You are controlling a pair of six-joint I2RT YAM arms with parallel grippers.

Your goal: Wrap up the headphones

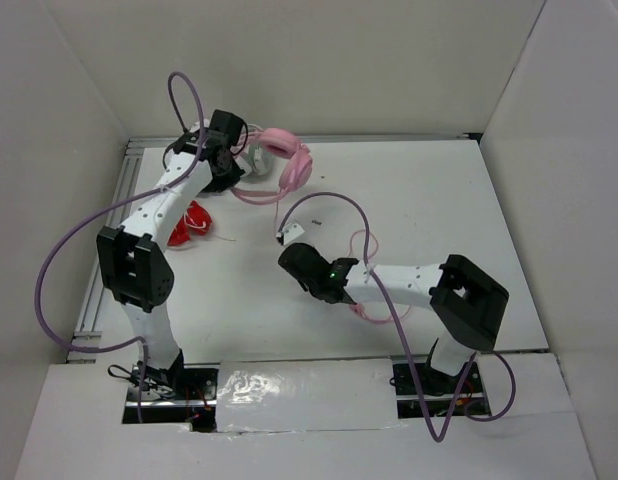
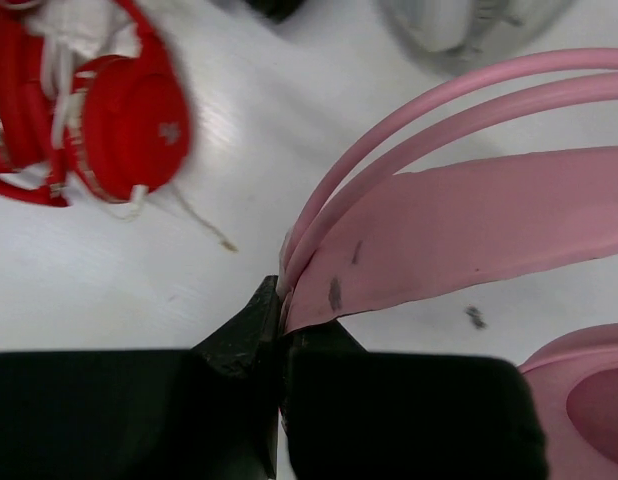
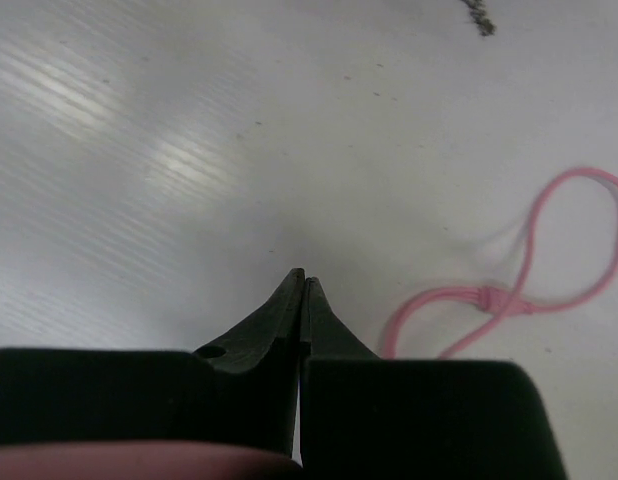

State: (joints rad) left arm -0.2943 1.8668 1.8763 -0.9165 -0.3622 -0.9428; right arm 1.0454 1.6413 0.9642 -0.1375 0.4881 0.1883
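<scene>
The left end effector [image 2: 279, 305] was clenched on the headphones [image 2: 469, 220] by their band, upper centre in the top view. The right end effector [image 3: 301, 290] was clamped shut on the pink cable. The rest of the cable [image 3: 529, 285] lay loose on the bench [image 3: 189, 150] beside it, so wrapping seemed barely begun.

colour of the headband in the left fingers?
Pink: the pink over-ear headphones' headband, pinched by the left fingers; clearest in the left wrist view.
</scene>
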